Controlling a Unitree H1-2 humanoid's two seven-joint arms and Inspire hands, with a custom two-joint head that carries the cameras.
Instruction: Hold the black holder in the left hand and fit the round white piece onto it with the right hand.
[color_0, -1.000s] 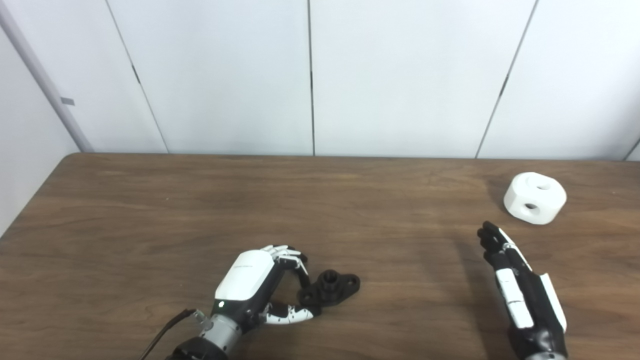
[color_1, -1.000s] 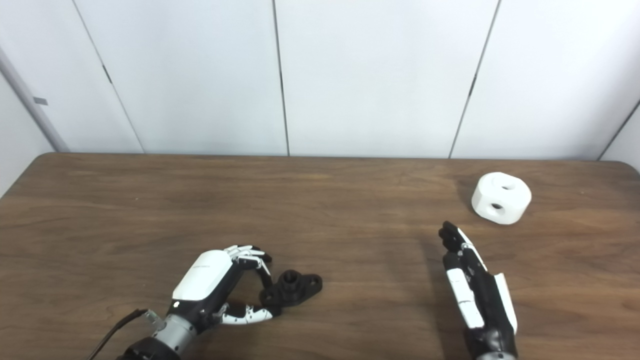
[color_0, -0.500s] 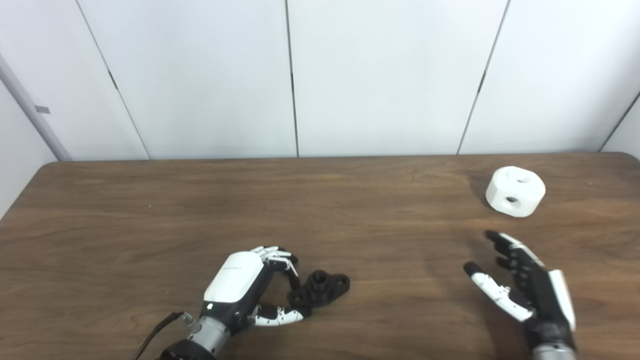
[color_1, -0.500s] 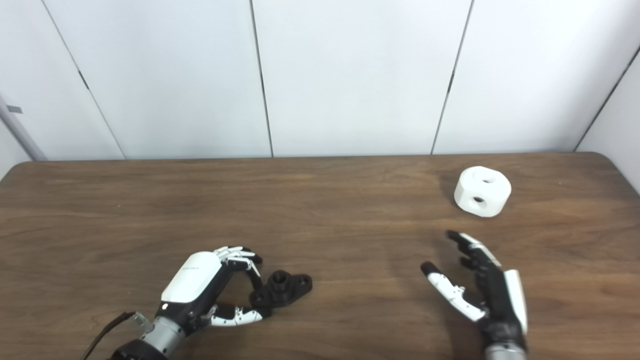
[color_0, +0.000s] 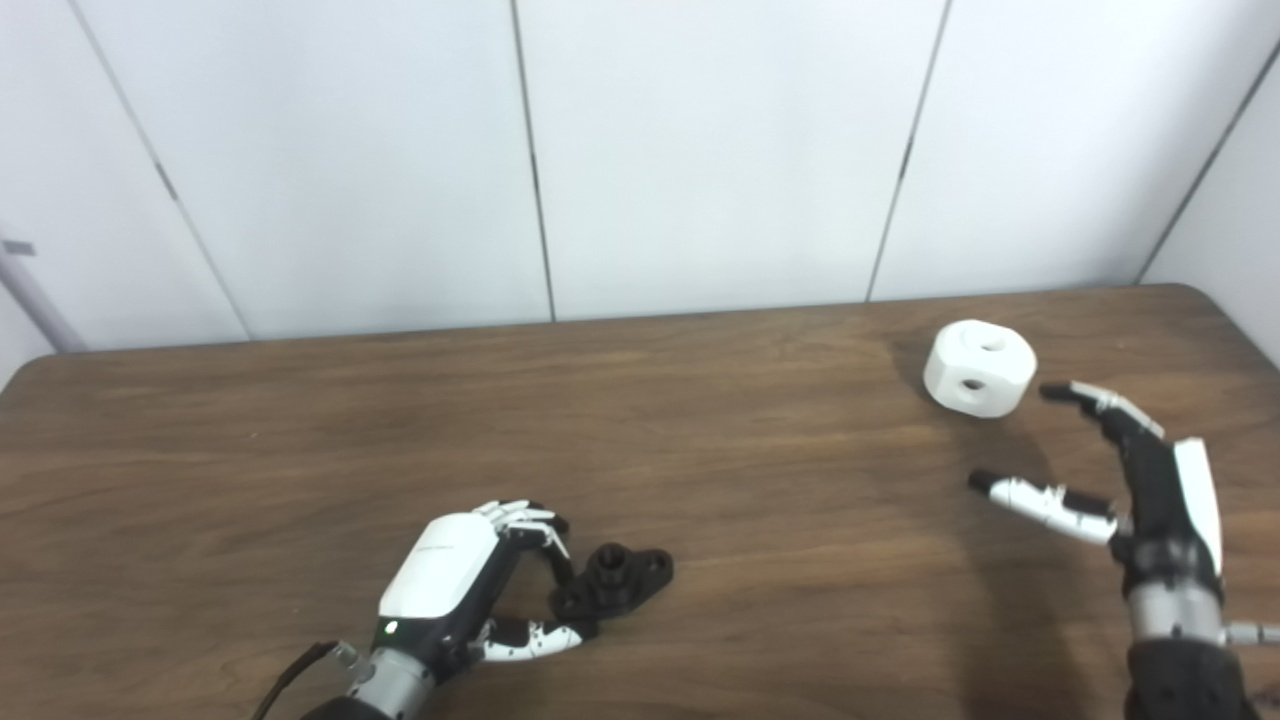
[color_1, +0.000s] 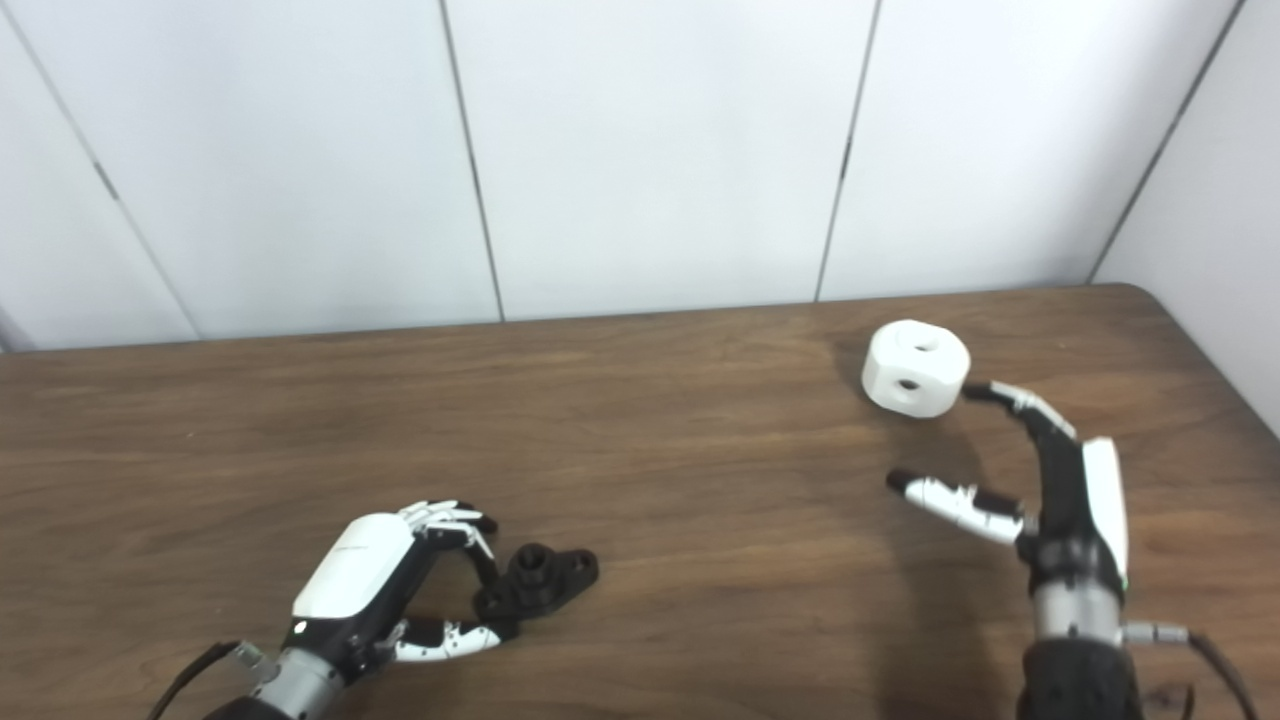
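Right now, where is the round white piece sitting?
The round white piece lies on the table at its far right, near the back edge, just beyond the open right hand, untouched.

— How does the left hand (color_0: 452, 578) sit?

— Low, back upward, its arm entering at the bottom left. The fingers (color_0: 530, 516) curl downward and the thumb (color_0: 528, 641) reaches out beneath them, with a gap between.

— And the right hand (color_1: 1058, 490)?

— Raised on a nearly upright forearm. It holds nothing: the fingers (color_1: 1020, 404) stretch forward and leftward, the thumb (color_1: 950, 499) splays well below them, leaving a wide gap.
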